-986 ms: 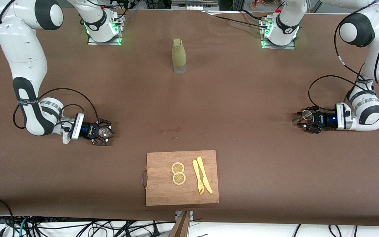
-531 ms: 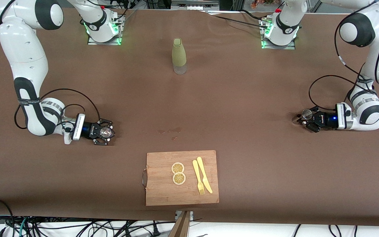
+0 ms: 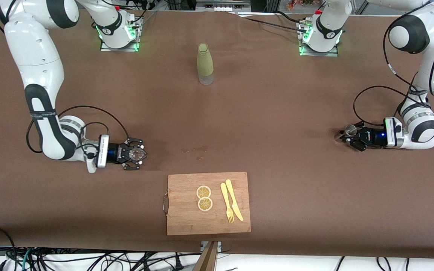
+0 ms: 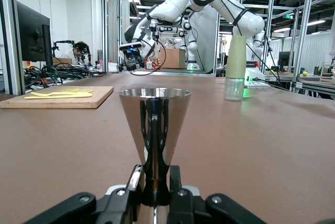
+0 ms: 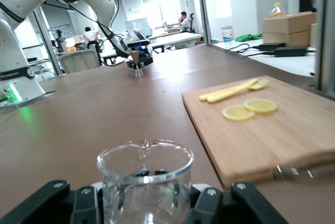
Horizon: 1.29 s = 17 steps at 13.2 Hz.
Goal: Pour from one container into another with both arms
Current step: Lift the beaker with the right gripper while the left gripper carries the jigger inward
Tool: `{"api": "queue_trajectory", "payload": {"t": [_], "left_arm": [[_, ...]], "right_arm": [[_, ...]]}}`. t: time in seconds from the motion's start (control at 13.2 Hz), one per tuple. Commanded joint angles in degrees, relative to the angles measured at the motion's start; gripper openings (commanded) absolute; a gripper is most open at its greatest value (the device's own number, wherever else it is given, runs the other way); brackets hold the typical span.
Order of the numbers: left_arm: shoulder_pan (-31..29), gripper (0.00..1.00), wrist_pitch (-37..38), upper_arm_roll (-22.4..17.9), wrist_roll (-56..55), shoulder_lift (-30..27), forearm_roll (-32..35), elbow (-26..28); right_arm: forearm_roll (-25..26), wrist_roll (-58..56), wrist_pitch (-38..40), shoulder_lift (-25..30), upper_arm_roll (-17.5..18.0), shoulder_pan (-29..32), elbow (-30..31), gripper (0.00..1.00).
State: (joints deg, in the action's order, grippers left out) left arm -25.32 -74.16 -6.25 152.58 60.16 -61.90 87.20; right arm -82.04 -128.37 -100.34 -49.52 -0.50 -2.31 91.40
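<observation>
Front view, two grippers, left gripper (image 3: 349, 137) gripping one jigger (image 3: 350, 130), right gripper (image 3: 137, 154) one glass (image 3: 137, 153)

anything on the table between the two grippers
Mostly bare brown cloth between the right gripper and left gripper in the front view; only a few small dark stains lie there.

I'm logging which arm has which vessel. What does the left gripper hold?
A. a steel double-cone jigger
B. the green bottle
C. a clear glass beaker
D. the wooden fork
A: the left wrist view shows the left gripper shut on the waist of an upright steel jigger; the clear glass beaker sits in the right gripper.
</observation>
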Motion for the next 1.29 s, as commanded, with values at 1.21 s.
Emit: {"api": "queue_trajectory", "payload": {"t": [1.21], "left_arm": [[19.8, 0.00, -7.9, 8.0, -5.4, -3.9, -17.9, 1.8]], "right_arm": [[8.9, 33.7, -20.1, 6.9, -0.6, -23.2, -10.1, 0.01]]}}
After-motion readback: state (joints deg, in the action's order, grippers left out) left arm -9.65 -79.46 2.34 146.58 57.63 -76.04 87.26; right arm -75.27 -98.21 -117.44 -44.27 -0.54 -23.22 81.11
